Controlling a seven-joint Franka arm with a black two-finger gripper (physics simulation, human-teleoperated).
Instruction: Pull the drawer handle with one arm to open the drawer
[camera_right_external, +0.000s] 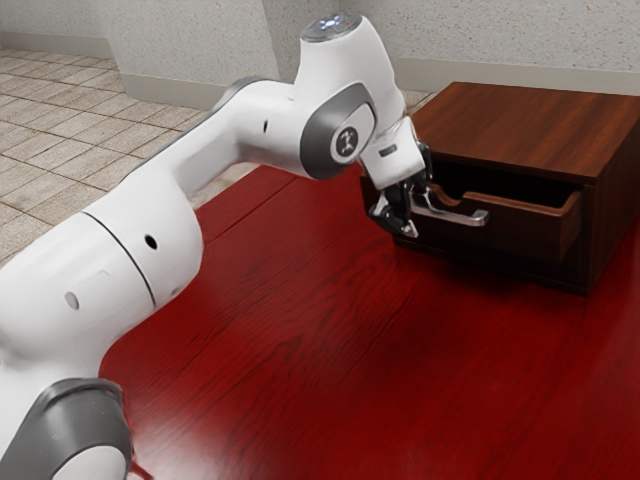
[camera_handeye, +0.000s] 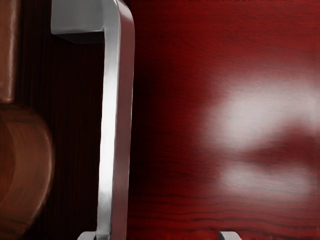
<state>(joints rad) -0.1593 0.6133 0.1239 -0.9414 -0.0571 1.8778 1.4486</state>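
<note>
One black gripper (camera_right_external: 400, 216), fingers apart astride silver drawer handle (camera_right_external: 460, 213); drawer (camera_right_external: 525, 232) partly out of cabinet (camera_right_external: 530, 125) near desk's (camera_right_external: 350, 350) far edge, broad desktop in front.

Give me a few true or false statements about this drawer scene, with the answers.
1. The drawer is pulled partly out of the cabinet. True.
2. The handle is black. False: it is silvery metal.
3. The cabinet stands on a red wooden table. True.
4. The gripper hovers above the cabinet's top. False: it is at the handle's end, in front of the drawer.
5. The fingers stand apart, with the handle between them. True.
</note>
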